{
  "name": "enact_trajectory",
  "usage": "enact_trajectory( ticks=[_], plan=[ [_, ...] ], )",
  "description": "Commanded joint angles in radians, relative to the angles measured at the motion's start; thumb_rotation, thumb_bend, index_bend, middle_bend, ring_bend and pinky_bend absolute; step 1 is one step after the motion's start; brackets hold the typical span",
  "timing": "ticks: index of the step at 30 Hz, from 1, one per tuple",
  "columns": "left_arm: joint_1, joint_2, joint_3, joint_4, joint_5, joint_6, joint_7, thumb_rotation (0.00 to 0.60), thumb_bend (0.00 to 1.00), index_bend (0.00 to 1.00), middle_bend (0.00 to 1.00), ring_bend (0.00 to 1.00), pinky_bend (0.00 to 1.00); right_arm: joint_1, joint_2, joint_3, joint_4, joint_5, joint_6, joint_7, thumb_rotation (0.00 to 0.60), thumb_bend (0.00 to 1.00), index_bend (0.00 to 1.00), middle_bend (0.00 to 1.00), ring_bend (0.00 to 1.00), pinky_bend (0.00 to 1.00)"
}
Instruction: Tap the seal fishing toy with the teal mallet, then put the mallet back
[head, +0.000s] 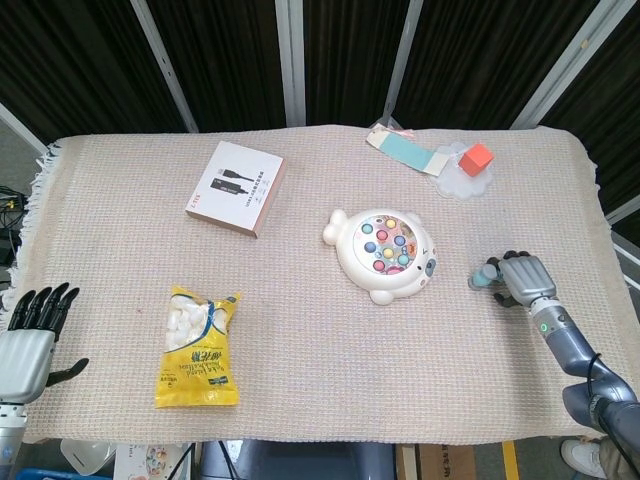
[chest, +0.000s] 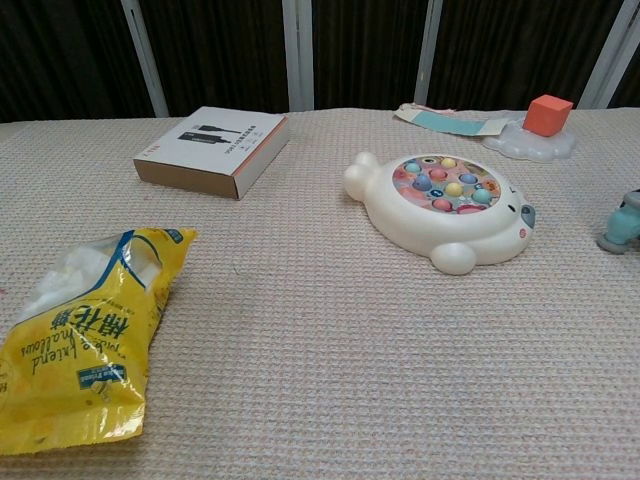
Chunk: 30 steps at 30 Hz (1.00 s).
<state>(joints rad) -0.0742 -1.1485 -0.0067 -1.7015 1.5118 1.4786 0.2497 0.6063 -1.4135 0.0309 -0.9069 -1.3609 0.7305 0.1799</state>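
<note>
Table cloth (head: 120, 200) stretches wide and woven, and that texture is the first worry: a mallet head dragged low could snag on it. Seal fishing toy (head: 383, 254) sits mid-table, right of centre, well apart from the yellow snack bag (head: 198, 347) at near left and the white box (head: 236, 187) at far left. Right hand (head: 522, 281) is over at the right edge, fingers opening around the teal mallet (head: 484, 275), whose head pokes out toward the toy and looks to rest on the cloth in the chest view. That grip is loosening; a quick swing might let the mallet twist or slip. Left hand (head: 28, 335) waits at near left, fingers spread, holding nothing.
</note>
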Motion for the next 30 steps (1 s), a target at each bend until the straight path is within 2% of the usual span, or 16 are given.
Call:
enact_trajectory(
  ticks=[1,4,12,19,21,24,27,30],
  plan=[
    [-0.001,-0.001,0.000,0.001,0.000,-0.001,-0.001,0.600,0.13,0.00,0.00,0.00,0.00,0.001,0.005,0.008,-0.013,0.011,-0.006,-0.019,0.600,0.34,0.33,0.40,0.21,0.22],
    [-0.002,-0.002,-0.001,0.002,0.000,-0.002,-0.002,0.600,0.13,0.00,0.00,0.00,0.00,0.004,0.014,0.015,-0.030,0.019,-0.008,-0.037,0.600,0.34,0.31,0.39,0.21,0.21],
    [-0.001,-0.004,0.000,0.007,-0.002,-0.002,-0.006,0.600,0.13,0.00,0.00,0.00,0.00,0.007,0.041,0.030,-0.078,0.047,-0.015,-0.086,0.600,0.34,0.16,0.35,0.18,0.17],
    [-0.001,-0.004,0.000,0.010,0.001,-0.001,-0.010,0.600,0.13,0.00,0.00,0.00,0.00,-0.001,0.056,0.035,-0.110,0.060,-0.003,-0.114,0.600,0.34,0.11,0.31,0.16,0.14],
    [-0.001,-0.004,0.000,0.011,0.001,0.000,-0.012,0.600,0.13,0.00,0.00,0.00,0.00,-0.002,0.063,0.034,-0.119,0.065,-0.006,-0.126,0.600,0.34,0.03,0.25,0.11,0.10],
    [0.000,-0.004,0.000,0.014,0.003,0.003,-0.017,0.600,0.13,0.00,0.00,0.00,0.00,-0.001,0.079,0.032,-0.144,0.075,-0.017,-0.150,0.600,0.34,0.00,0.14,0.02,0.02],
    [0.003,-0.005,-0.001,0.018,0.005,0.011,-0.024,0.600,0.13,0.00,0.00,0.00,0.00,-0.011,0.108,0.039,-0.196,0.084,0.005,-0.162,0.600,0.34,0.00,0.06,0.00,0.00],
    [0.007,-0.007,-0.004,0.024,0.003,0.019,-0.033,0.600,0.13,0.00,0.00,0.00,0.00,-0.051,0.160,0.055,-0.294,0.076,0.101,-0.142,0.600,0.34,0.00,0.04,0.00,0.00]
  ],
)
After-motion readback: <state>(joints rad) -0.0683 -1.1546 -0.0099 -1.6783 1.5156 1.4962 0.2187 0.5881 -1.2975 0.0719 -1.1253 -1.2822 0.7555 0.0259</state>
